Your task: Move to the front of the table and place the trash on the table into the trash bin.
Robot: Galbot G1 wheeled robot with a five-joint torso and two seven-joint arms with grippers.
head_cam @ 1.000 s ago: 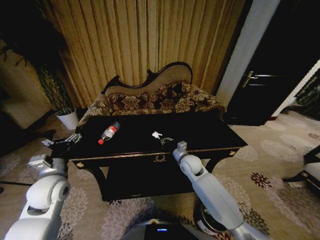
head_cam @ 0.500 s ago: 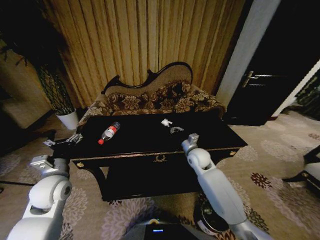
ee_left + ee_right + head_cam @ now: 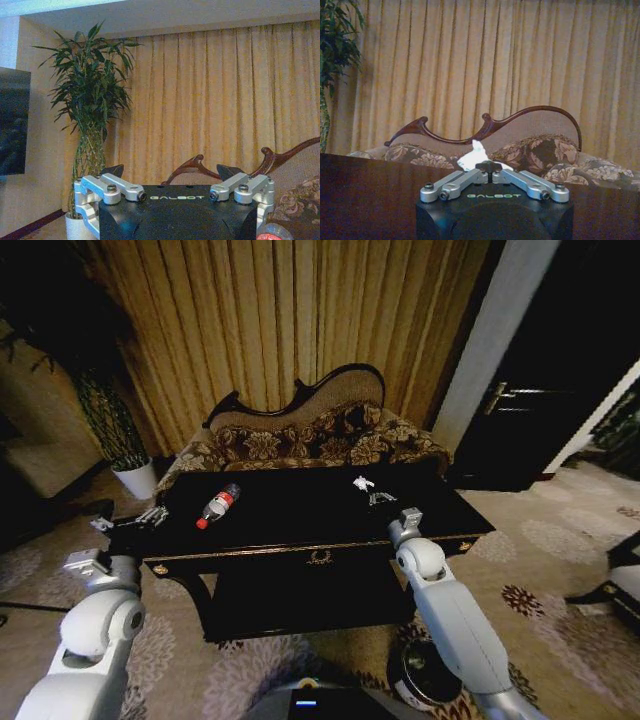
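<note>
Head view: the black gold-trimmed surface [image 3: 300, 530] is standing in front of the floral sofa [image 3: 310, 440]. A clear bottle [image 3: 218, 506] with red label and cap is lying on its side on the robot's left part of the top. The right gripper [image 3: 372, 490] is hovering over the surface toward the robot's right, pinching a small white paper scrap [image 3: 362, 482] at its tip. The left gripper [image 3: 150, 516] is hanging just off the surface's left end, near the bottle but apart from it. The dark round trash bin [image 3: 425, 672] is sitting on the carpet beside the right arm's base. Left wrist view: the left gripper [image 3: 170, 172] is holding its fingers spread wide with nothing between them; the bottle's clear bottom end and red label are peeking in at the frame corner. Right wrist view: the right gripper [image 3: 489, 166] is clamping its fingertips together on the crumpled white scrap [image 3: 472, 156], above the glossy surface [image 3: 365, 190].
</note>
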